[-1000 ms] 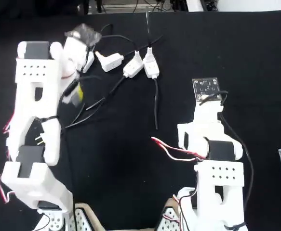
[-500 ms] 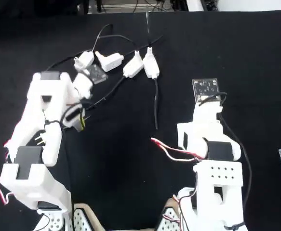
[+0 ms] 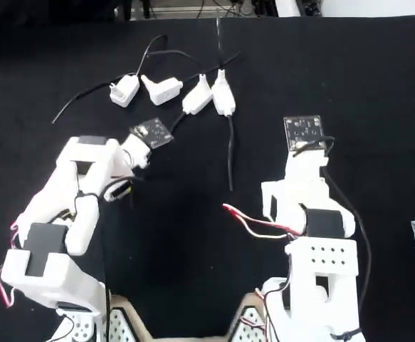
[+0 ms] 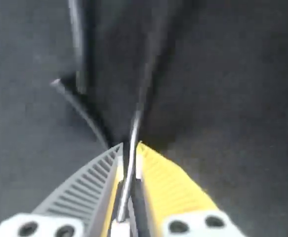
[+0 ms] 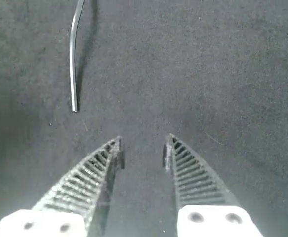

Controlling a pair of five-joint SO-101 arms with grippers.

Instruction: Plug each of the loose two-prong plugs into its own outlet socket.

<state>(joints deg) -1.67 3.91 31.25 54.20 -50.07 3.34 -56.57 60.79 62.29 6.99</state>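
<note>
The left hand [image 4: 130, 148] is clenched on a thin cable [image 4: 133, 131], low over the black desk [image 3: 378, 85]. Seen from the high view, four white plugs and sockets [image 3: 161, 89] lie in a loose row at 12 to 1 o'clock of that hand, each on its own cord. The right hand [image 5: 143, 148] hangs released above the desk, with a loose cord end [image 5: 74, 106] near it at about 9 o'clock.

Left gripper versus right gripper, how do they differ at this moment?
The left gripper is shut on a thin cable; the right gripper is open and holds nothing. The left gripper has one yellow finger and one grey one; the right gripper's fingers are both dark. Both have ribbed, tapering fingers.
</note>
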